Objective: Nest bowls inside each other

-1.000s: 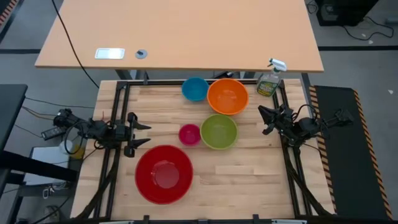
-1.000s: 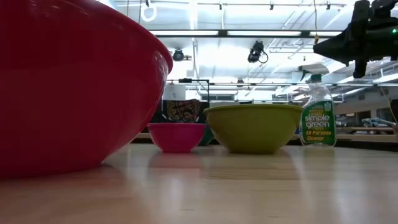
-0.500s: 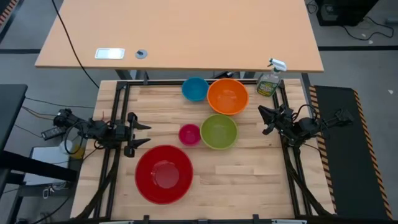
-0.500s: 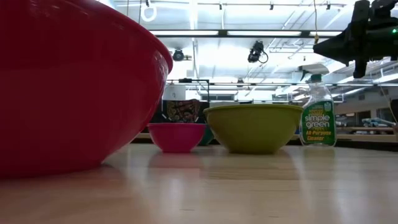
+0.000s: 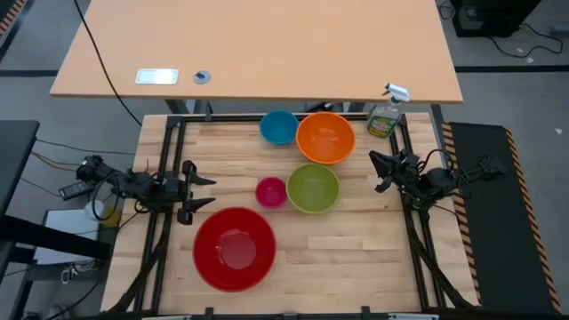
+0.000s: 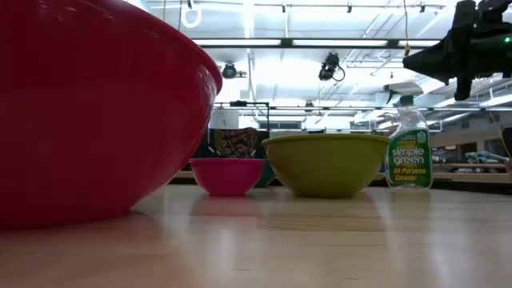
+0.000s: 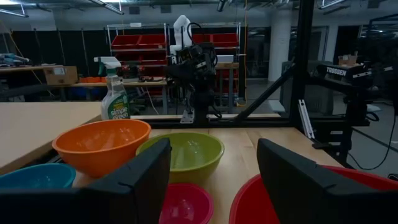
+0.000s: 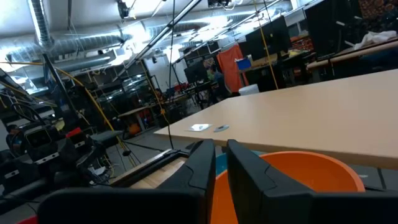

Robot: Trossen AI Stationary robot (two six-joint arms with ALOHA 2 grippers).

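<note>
Five bowls stand apart, each on its base on the wooden table: a large red bowl (image 5: 234,248) near the front left, a lime green bowl (image 5: 313,188) at the middle, a small pink bowl (image 5: 270,192) beside it, an orange bowl (image 5: 325,137) and a blue bowl (image 5: 278,127) at the far edge. My left gripper (image 5: 203,192) hovers open at the table's left edge, above the tabletop, pointing toward the bowls. My right gripper (image 5: 375,172) hovers shut at the right edge, with nothing in it.
A green spray bottle (image 5: 385,116) stands at the table's far right corner, near the orange bowl. A black frame (image 5: 169,133) runs round the table. A larger tan desk (image 5: 267,44) lies beyond the far edge. Bare wood shows at the front right (image 5: 356,258).
</note>
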